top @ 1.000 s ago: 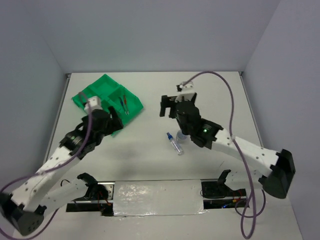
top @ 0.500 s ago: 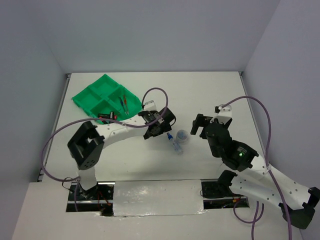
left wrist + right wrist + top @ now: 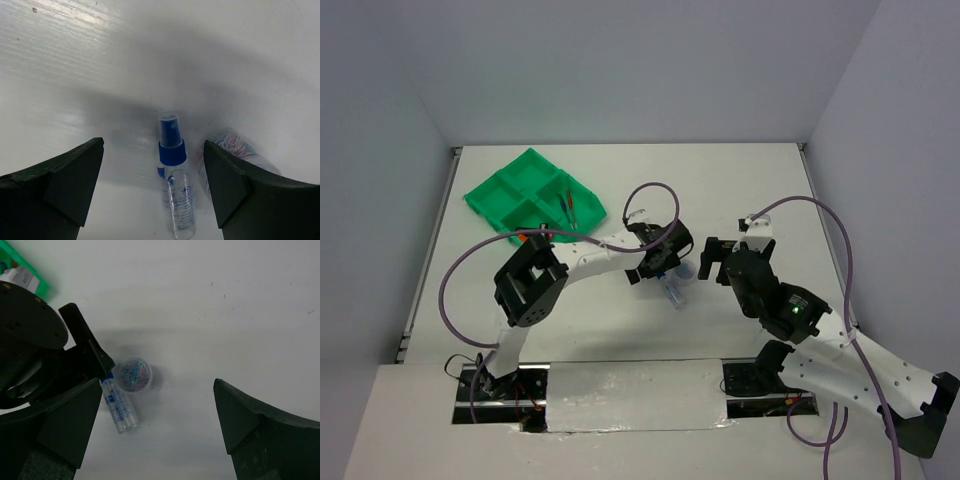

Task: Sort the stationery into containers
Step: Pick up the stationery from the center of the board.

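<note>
The clear bottle with the blue cap is lying flat on the table, nearest the arm bases. The left gripper is hanging over its cap, jaws spread wide, gripping nothing and touching neither side. A round tub of coloured clips is sitting just beside the bottle. The right gripper is hovering just right of it, jaws equally wide. The green tray is sitting well apart, near the table's far left edge, with pens in its right compartment.

Nothing really readable here. The blue-capped clear tube has some blue print and a tiny logo on its side, but it's too blurry to make out.
</note>
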Controlling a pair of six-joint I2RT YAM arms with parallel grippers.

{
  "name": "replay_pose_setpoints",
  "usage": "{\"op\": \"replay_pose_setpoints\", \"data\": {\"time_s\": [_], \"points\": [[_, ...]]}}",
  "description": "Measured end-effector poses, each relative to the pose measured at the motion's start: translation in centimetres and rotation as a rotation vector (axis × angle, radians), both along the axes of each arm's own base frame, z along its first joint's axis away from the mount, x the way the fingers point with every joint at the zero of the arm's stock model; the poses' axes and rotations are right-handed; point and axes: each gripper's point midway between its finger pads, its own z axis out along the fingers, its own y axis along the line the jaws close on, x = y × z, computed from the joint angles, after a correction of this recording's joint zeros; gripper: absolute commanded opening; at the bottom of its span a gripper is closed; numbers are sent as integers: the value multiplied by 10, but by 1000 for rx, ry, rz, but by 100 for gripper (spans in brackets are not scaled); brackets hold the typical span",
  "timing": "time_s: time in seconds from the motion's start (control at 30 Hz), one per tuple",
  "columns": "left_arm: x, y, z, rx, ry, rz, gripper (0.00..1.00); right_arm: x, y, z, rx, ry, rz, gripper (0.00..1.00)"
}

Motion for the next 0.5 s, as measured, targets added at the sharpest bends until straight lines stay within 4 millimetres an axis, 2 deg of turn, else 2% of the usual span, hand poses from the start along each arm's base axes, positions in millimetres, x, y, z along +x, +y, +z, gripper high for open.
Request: {"op": "replay_pose_setpoints", "data": {"time_s": [0.17,0.37,0.47,0.5], "points": [[3,-9,-9,-7,19,4,85,0,4,3,13,-9,24,100],[-1,-9,-21,0,50,19,76,-1,8,3,20,-10,47,100],[-2,-9,-21,-2,57,19,68,-2,8,0,18,-7,54,100],[-2,-9,-21,-3,60,19,60,-2,8,-1,17,-6,55,100]]}}
